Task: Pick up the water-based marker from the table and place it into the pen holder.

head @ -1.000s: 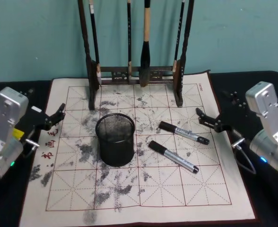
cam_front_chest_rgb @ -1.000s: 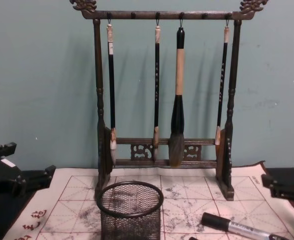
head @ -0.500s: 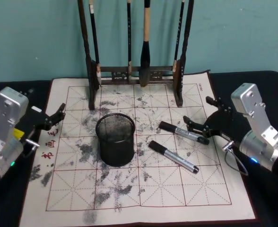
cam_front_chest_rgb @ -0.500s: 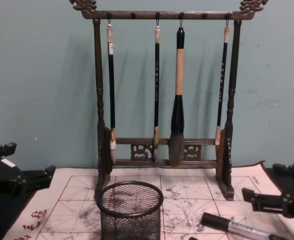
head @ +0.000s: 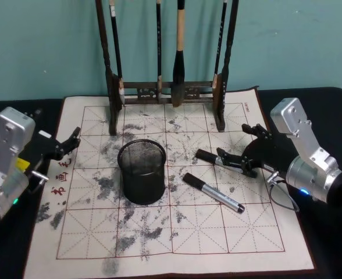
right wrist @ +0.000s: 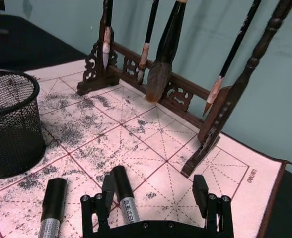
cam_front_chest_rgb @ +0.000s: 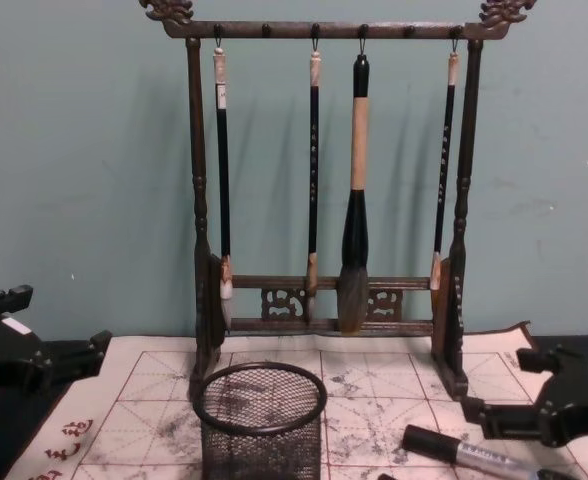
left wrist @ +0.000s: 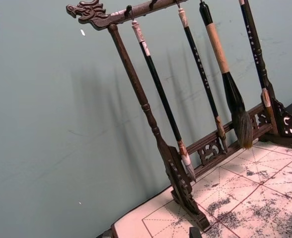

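Black-fingered left tool [head: 71, 142]: held at the left edge of the felt mat [head: 177, 232], fingers spread apart.
felt mat: cream, ruled with red grid lines and blotted with ink, spread on the dark tabletop [head: 328, 96] beneath both tools.
pen holder [head: 142, 185]: black wire mesh, stood upright on the mat between the two tools.
brush rack [head: 159, 91]: dark wood, set beyond both tools at the mat's far edge, with brushes [head: 180, 64] hung from it.
second marker [head: 214, 193]: laid flat on the mat just on the near side of the right tool [head: 232, 140], black cap pointed toward the pen holder.
water-based marker [head: 206, 155]: laid flat on the mat under the right tool. In the right wrist view its black cap is seen between that tool's fingers, just beside one finger [right wrist: 108, 184]; whether they touch cannot be told.
right tool: poised over the water-based marker, fingers held wide apart, not clamped on it.
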